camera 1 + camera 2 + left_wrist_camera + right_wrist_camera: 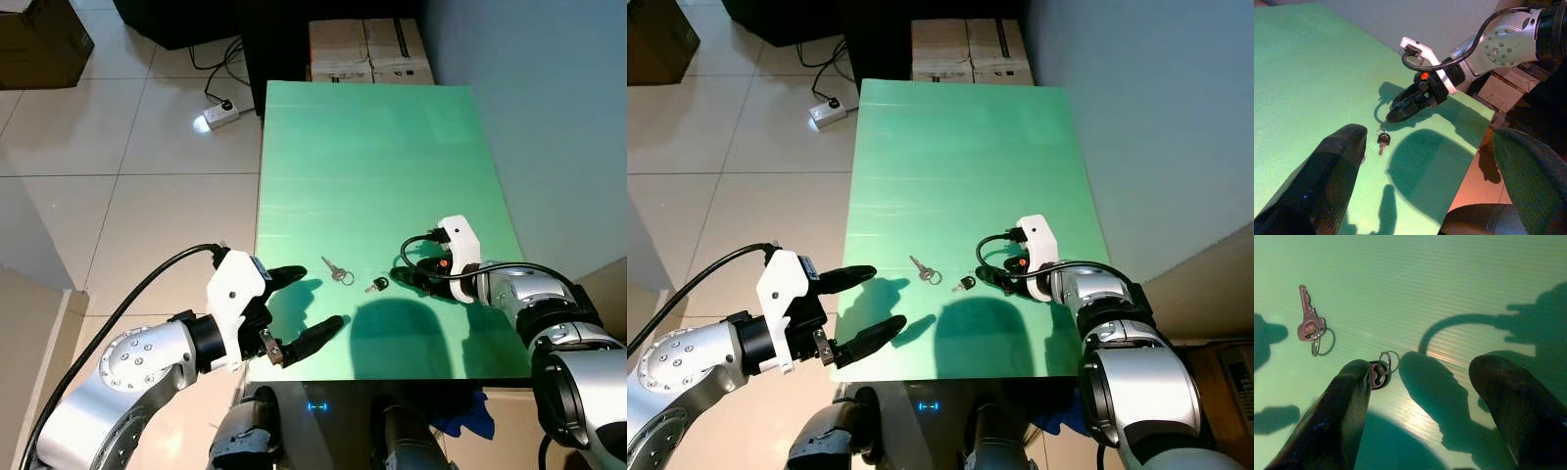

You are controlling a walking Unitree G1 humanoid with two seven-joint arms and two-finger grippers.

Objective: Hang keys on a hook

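Two keys lie on the green table near its front edge. One is a bare metal key on a ring, also in the right wrist view. The other is a small black-headed key on a ring, also in both wrist views. My right gripper is low over the table just right of the black-headed key, open, with one finger beside that key. My left gripper is open at the table's front left corner, left of both keys and holding nothing.
Two cardboard boxes stand on the floor past the table's far end. A white power strip with cables lies on the tiled floor at the far left. A blue-grey wall runs along the table's right side.
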